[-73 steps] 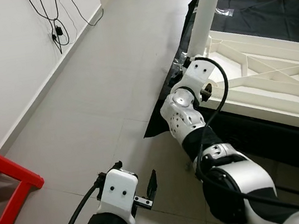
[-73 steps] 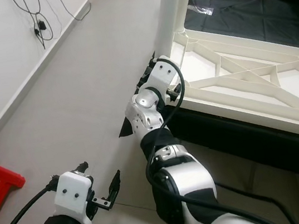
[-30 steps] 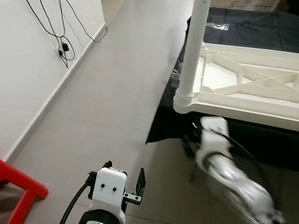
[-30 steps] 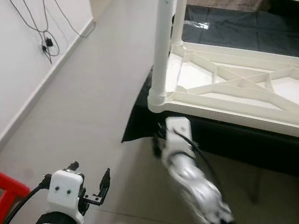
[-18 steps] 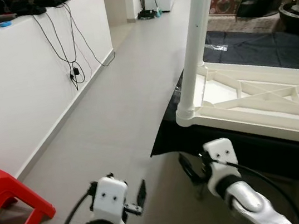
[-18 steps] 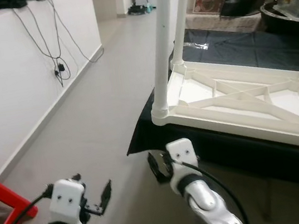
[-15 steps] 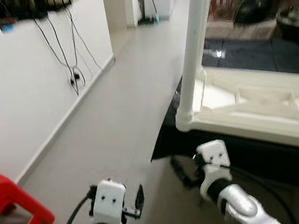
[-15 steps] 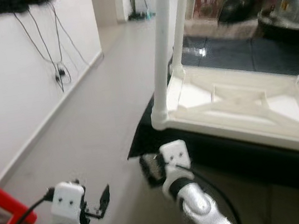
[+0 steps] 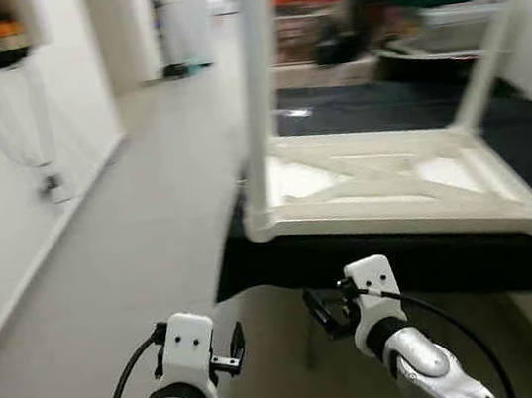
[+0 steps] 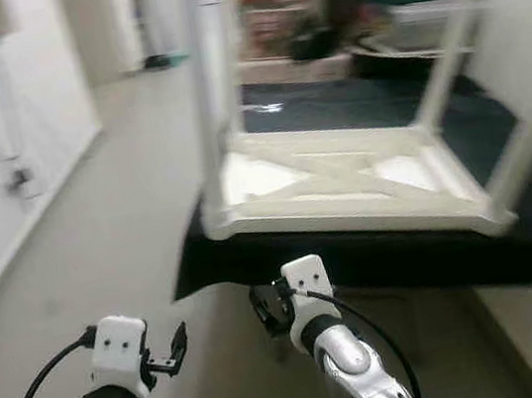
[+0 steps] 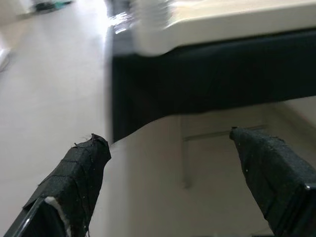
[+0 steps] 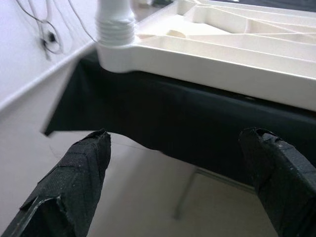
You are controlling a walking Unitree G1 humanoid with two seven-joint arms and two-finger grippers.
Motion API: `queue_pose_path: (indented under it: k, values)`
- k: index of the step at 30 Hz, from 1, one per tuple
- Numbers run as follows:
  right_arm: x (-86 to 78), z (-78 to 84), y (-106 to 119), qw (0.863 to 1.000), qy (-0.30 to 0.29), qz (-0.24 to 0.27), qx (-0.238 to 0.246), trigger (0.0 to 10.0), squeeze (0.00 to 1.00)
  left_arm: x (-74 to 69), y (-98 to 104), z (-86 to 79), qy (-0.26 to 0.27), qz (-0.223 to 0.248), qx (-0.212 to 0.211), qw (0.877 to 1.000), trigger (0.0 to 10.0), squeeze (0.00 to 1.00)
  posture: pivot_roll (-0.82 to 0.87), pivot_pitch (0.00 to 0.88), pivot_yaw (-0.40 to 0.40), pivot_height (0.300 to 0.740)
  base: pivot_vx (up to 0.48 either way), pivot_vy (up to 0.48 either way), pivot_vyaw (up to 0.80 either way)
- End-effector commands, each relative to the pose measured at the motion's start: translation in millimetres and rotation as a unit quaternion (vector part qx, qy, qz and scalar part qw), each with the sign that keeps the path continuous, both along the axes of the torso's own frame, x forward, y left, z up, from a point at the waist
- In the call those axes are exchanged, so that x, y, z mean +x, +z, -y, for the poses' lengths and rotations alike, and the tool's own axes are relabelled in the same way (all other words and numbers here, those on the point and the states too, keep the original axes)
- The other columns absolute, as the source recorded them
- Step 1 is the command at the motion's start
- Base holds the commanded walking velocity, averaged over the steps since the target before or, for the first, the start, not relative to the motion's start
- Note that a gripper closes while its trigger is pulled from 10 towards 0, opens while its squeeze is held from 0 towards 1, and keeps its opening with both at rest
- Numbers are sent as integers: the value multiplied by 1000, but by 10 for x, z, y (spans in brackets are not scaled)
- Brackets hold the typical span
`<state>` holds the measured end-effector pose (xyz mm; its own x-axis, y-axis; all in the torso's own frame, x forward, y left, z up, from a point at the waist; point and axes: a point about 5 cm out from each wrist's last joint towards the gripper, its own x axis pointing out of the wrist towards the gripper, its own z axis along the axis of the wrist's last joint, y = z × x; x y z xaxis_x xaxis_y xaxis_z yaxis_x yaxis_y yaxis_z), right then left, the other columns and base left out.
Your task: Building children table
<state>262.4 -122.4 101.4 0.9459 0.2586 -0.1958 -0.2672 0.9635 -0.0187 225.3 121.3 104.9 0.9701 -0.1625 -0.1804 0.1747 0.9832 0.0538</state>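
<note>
Children table: upside down, legs upward, on the cloth-covered surface; ahead of both arms.
Near-left leg: upright at the table's near-left corner.
Right legs: rising at the table's right side.
Left pincer: at about the surface's height, before it, left of right pincer.
Right pincer: just before the surface's near edge.
Wall: along the left.
Clutter: behind the table.

Domestic interior: grey tiled floor, white wall with hanging cables at 10 o'clock, stacked plastic storage boxes at 12 o'clock.
</note>
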Motion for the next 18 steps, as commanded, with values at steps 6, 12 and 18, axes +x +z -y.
queue_pose_path:
  k: [6, 12, 18]
  values:
    - [46, -46, 6, 1000, 9, 5, -5, 10000, 0, -4, -50, -11, 6, -3, 8, 1000, 10000, 0, 113, 0, -69, 740, 0, 0, 0]
    - [60, -40, -27, 1000, 14, 1, -10, 10000, 0, 14, -117, -41, 26, -18, -10, 999, 10000, 0, 114, 0, -68, 740, 0, 0, 0]
    - [51, -29, -47, 1000, 15, -1, -9, 10000, 0, 5, -123, -58, 42, -14, -24, 999, 10000, 0, 115, 0, -73, 740, 0, 0, 0]
